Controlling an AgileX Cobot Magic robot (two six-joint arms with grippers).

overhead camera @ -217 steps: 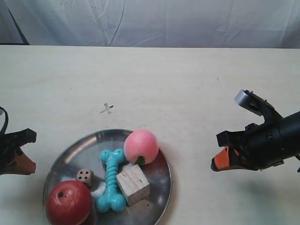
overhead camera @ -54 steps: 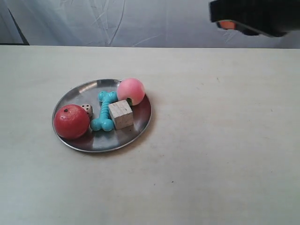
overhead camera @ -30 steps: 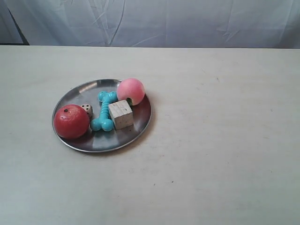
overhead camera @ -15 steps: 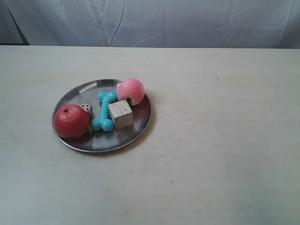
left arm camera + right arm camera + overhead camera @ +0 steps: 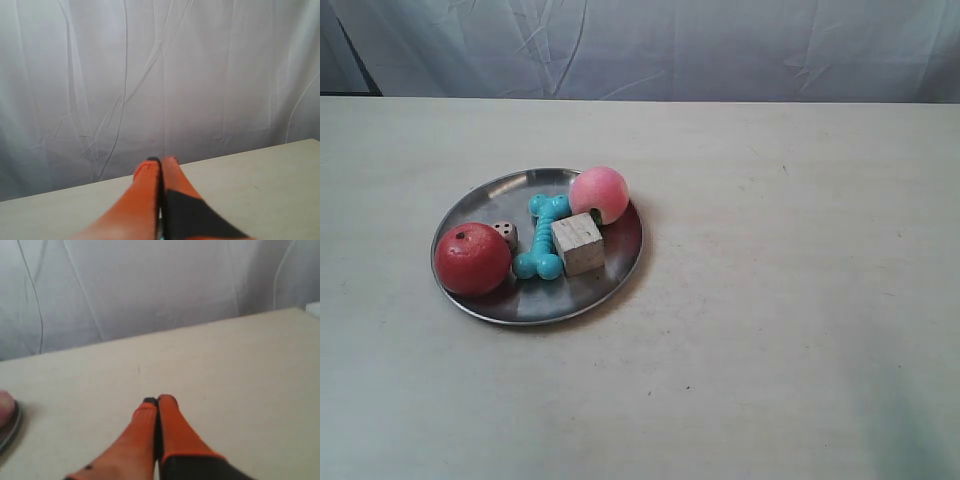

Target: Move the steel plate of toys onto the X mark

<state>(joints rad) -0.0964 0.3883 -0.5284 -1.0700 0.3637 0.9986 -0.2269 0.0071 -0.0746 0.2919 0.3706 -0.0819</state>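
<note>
The steel plate rests flat on the cream table, left of centre in the exterior view. In it lie the red apple, the pink peach, the turquoise dog-bone, the wooden cube and the small die. No X mark shows anywhere. Neither arm appears in the exterior view. My left gripper is shut and empty, facing the curtain. My right gripper is shut and empty above bare table, well away from the plate's rim and a sliver of peach.
A white wrinkled curtain hangs behind the table's far edge. Bare cream tabletop stretches to the right of the plate in the exterior view.
The plate of toys has moved away from the near edge to where the X mark showed. Both arms have left the exterior view. Nothing on the table has moved over the last second.
</note>
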